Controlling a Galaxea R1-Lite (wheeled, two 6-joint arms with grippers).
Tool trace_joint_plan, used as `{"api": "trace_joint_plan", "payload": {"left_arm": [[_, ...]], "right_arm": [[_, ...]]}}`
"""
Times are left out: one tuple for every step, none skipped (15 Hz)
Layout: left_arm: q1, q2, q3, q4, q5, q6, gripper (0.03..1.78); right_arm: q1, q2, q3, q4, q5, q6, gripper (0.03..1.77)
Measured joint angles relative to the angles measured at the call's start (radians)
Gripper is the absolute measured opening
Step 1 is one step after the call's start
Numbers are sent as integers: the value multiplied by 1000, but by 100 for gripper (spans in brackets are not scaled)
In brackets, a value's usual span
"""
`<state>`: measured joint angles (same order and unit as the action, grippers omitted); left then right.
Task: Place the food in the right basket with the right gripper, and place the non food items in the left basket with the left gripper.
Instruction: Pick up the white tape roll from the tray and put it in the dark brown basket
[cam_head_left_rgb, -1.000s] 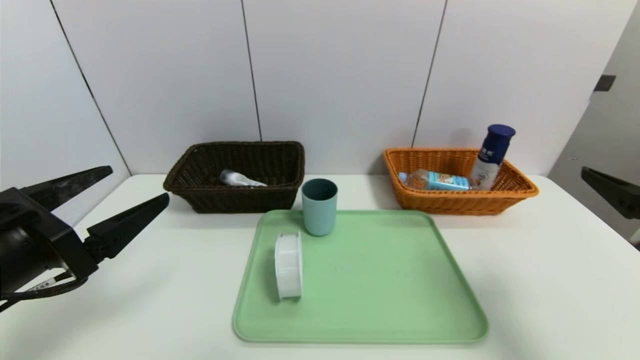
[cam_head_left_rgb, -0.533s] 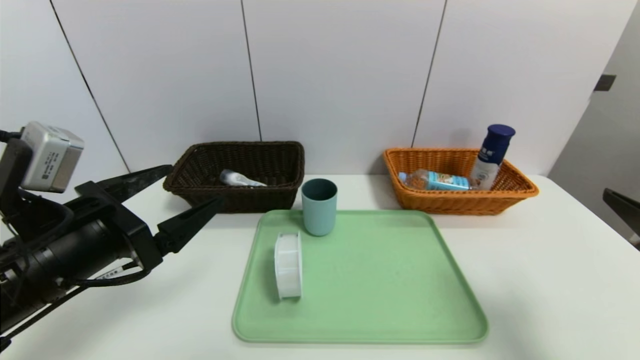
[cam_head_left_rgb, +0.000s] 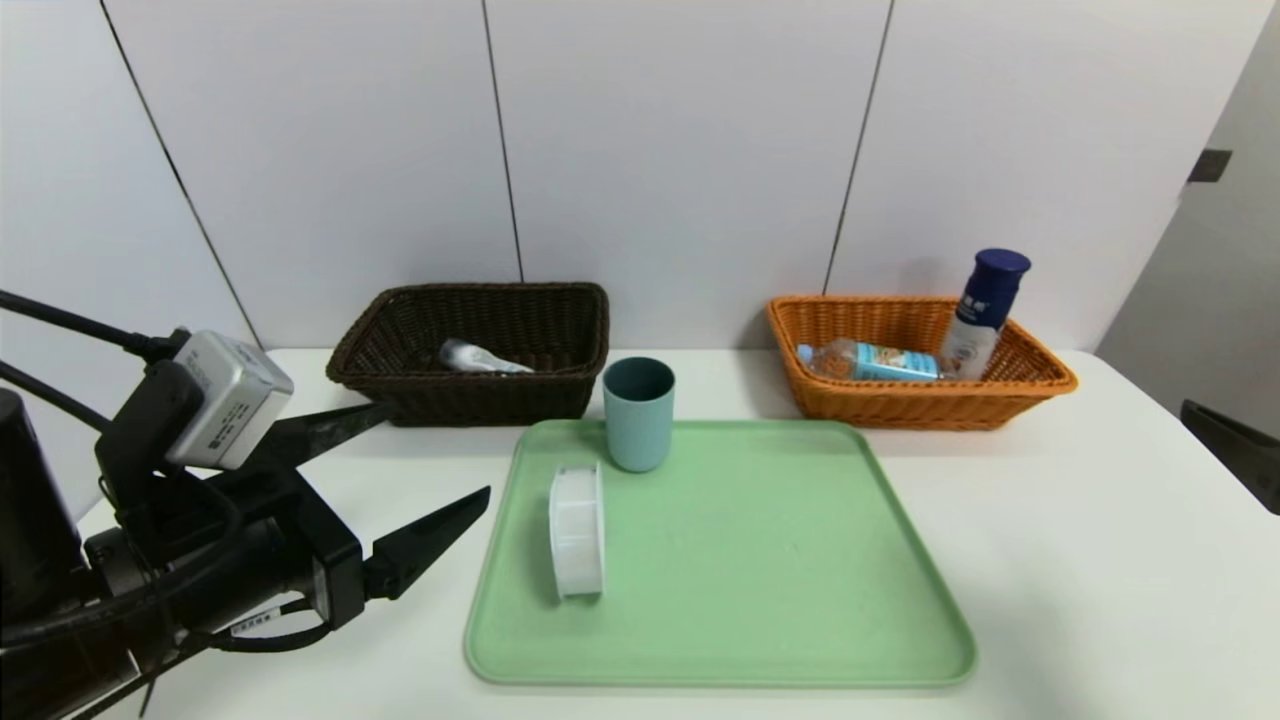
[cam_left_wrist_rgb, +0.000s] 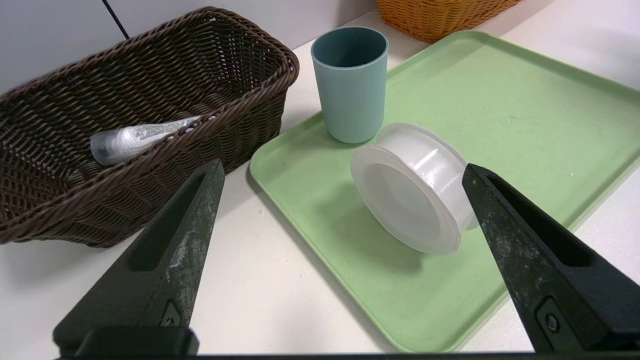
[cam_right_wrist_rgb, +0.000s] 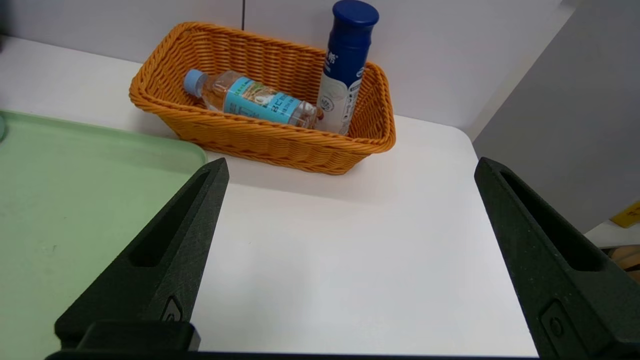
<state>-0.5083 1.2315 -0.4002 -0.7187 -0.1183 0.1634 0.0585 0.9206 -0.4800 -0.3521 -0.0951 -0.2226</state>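
Observation:
The teal-grey cup (cam_head_left_rgb: 639, 413) stands upright at the back left of the green tray (cam_head_left_rgb: 760, 560). In front of it the round white case (cam_head_left_rgb: 577, 530) stands on its edge. My left gripper (cam_head_left_rgb: 438, 450) is open just left of the tray, low over the table, with the case (cam_left_wrist_rgb: 410, 187) ahead of it near one finger and nothing between its fingers. The slim white bottle (cam_head_left_rgb: 480, 357) lies in the dark brown basket (cam_head_left_rgb: 470, 400). The water bottle (cam_head_left_rgb: 870, 362) and the navy-capped white bottle (cam_head_left_rgb: 985, 310) are in the orange basket (cam_head_left_rgb: 900, 405). My right gripper (cam_right_wrist_rgb: 351, 161) is open and empty over bare table.
Both baskets stand at the back against the white wall, one on each side of the tray. In the head view only one finger (cam_head_left_rgb: 1225, 445) of the right gripper shows, at the right edge. The table's right edge (cam_right_wrist_rgb: 492, 165) lies near that gripper.
My left gripper has swung in from the far left toward the tray's left edge, still open. The right gripper's finger has slid lower along the right edge of the head view.

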Motion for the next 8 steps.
{"api": "trace_joint_plan", "payload": {"left_arm": [[-1, -10, -46, 76, 2, 8, 169], [-3, -27, -108, 188, 2, 13, 169], [-5, -45, -186, 315, 1, 13, 169], [-6, -62, -276, 457, 0, 12, 169], [-6, -77, -382, 630, -1, 10, 169], [-7, -86, -461, 771, -1, 9, 169], [-7, -91, -543, 917, -2, 9, 169], [-8, -90, -621, 1063, -2, 9, 169]], "right_arm": [[0, 3, 3, 0, 0, -1, 169], [0, 6, 9, -3, 0, -1, 169], [0, 6, 16, -9, 0, -1, 169], [0, 7, 23, -10, 0, -1, 169], [0, 6, 28, -10, 0, -1, 169], [1, 6, 30, -11, 0, -1, 169], [1, 6, 32, -12, 1, -2, 169], [1, 8, 36, -14, 4, -3, 169]]}}
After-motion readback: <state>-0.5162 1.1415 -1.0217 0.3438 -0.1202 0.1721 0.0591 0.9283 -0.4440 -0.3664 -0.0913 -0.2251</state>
